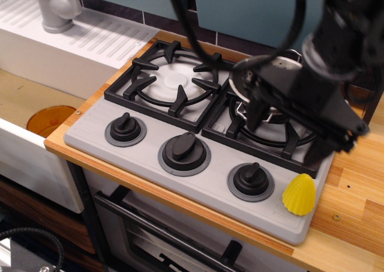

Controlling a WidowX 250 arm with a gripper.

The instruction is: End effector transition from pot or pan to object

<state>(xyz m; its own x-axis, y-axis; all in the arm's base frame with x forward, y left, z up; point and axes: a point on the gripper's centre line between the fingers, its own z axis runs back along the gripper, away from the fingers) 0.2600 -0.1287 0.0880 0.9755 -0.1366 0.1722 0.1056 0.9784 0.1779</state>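
Observation:
My black gripper point(287, 134) hangs open and empty over the right burner, its two angular fingers spread wide, one finger point(255, 113) at the left and the other near the stove's right edge. The steel bowl point(276, 60) sits on the right burner grate behind the gripper; only its left side, far rim and both wire handles show. The small yellow ridged dome point(299, 194) stands on the grey stove panel at the front right corner, just below and in front of the right finger, apart from it.
Three black knobs point(184, 150) line the stove front. The left burner grate point(172, 80) is bare. An orange disc point(51, 119) lies in the sink at the left, with a grey faucet point(57, 8) behind. Wooden counter point(354, 206) runs to the right.

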